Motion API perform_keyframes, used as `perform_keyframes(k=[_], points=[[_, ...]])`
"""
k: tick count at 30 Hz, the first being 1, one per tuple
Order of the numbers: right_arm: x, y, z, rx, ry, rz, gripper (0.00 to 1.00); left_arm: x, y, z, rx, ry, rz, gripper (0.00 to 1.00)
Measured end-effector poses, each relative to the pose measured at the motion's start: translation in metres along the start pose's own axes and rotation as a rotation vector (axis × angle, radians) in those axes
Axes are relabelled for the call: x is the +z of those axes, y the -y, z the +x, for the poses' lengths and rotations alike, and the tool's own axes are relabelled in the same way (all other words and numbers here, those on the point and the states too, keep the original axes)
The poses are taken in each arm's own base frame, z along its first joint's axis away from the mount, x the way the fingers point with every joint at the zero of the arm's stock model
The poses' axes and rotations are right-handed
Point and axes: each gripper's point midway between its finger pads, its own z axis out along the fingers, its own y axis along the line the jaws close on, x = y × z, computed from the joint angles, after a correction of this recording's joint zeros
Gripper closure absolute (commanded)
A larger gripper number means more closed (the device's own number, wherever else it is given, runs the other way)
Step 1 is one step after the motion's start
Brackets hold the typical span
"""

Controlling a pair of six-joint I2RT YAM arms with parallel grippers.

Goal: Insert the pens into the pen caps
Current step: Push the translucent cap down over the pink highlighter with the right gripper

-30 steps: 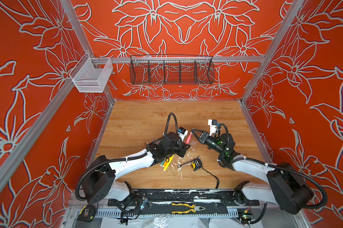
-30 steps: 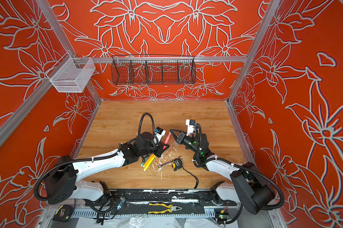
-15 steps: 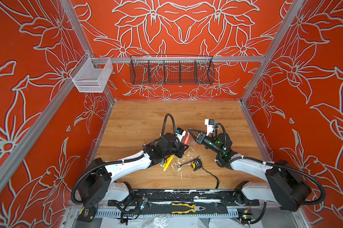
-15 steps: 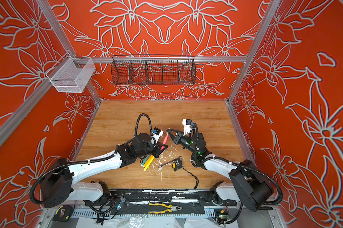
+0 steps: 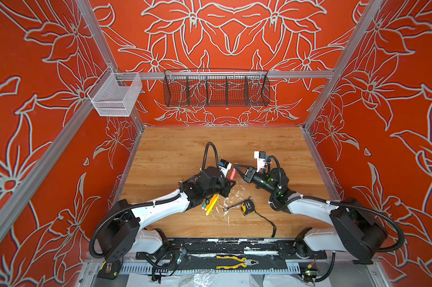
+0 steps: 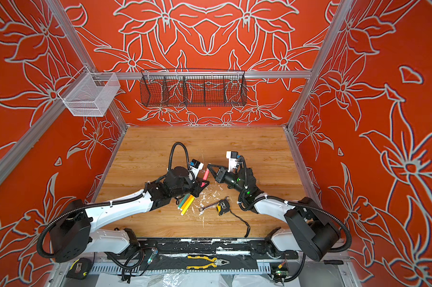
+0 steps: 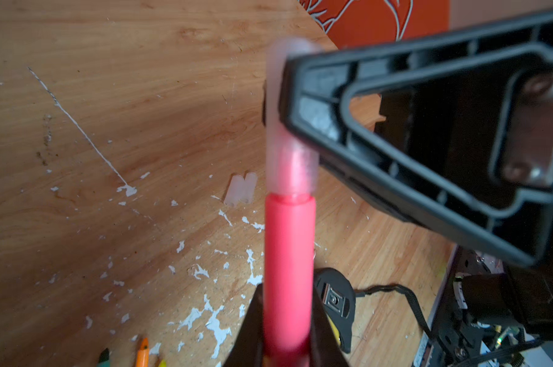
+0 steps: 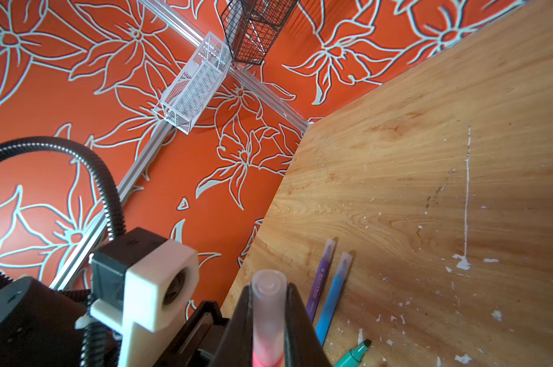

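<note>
loose pens [image 5: 211, 202]: green, orange and yellow, bunched together flat on the wood table [image 5: 185, 154], tips bare
left gripper [image 5: 230, 183]: clamped tight on the pink pen [image 5: 232, 173], low on its barrel
pink pen: up off the table, tip end pointing away from the left gripper
cap [image 7: 292, 171]: slid over the pink tip, rim nearly at the barrel shoulder
right gripper [image 8: 268, 287]: pinched narrow around that cap
spare caps [image 7: 240, 189]: two, side by side on the table among white paint flecks [image 7: 214, 321]

Far table [image 5: 210, 144] open; 3 pens [image 5: 211, 204], wrench [image 5: 233, 206], tape measure [image 5: 246, 207] clutter front.
</note>
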Motion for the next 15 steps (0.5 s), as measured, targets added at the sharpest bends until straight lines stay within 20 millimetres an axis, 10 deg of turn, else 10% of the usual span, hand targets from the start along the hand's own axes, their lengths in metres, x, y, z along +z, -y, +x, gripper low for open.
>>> perform_keyframes(k=[11,15], points=[[0.0037,-0.0015,0.0054,0.014,-0.025,-0.02,1.0,-0.0052,-0.0017,0.0032,-0.005,0.002,0.015,1.0],[0.0043,-0.002,0.0061,0.016,-0.031,-0.022,0.65,-0.0052,-0.0022,0.003,-0.005,0.003,0.012,1.0]])
